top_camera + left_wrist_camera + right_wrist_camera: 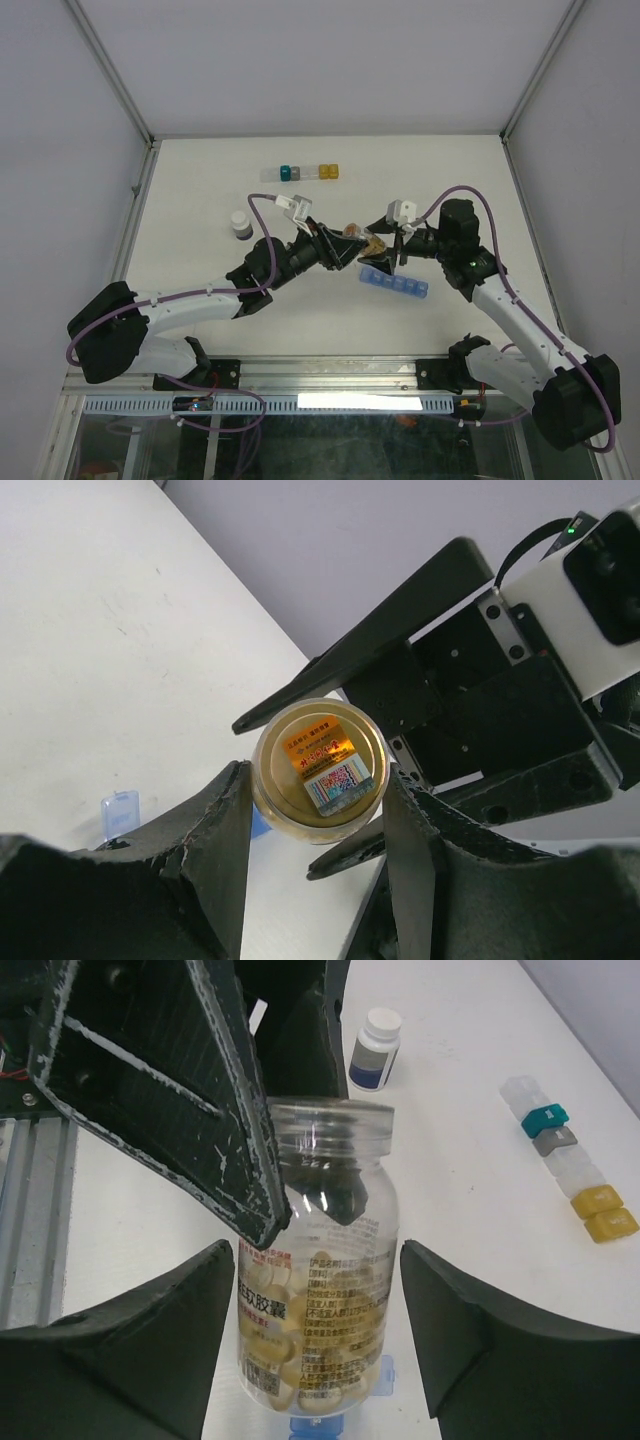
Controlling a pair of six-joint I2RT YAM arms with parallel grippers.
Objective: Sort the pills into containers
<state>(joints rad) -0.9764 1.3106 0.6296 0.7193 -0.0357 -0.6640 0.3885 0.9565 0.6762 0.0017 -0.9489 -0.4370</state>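
A clear pill bottle (353, 233) holding yellow-orange pills hangs in the air between both arms. My left gripper (343, 242) is shut on it; in the left wrist view the bottle's round gold end (320, 770) sits between my fingers (225, 820). My right gripper (318, 1250) is open, with a jaw on each side of the bottle (320, 1300) and a gap at both. It shows in the top view (384, 243). The translucent blue container strip (393, 281) lies on the table below the bottle (340, 1426).
A small white bottle with a white cap (241, 224) stands at the left, also in the right wrist view (376, 1048). A row of teal, grey, white and yellow cubes (308, 172) lies at the back (565, 1170). White walls enclose the table.
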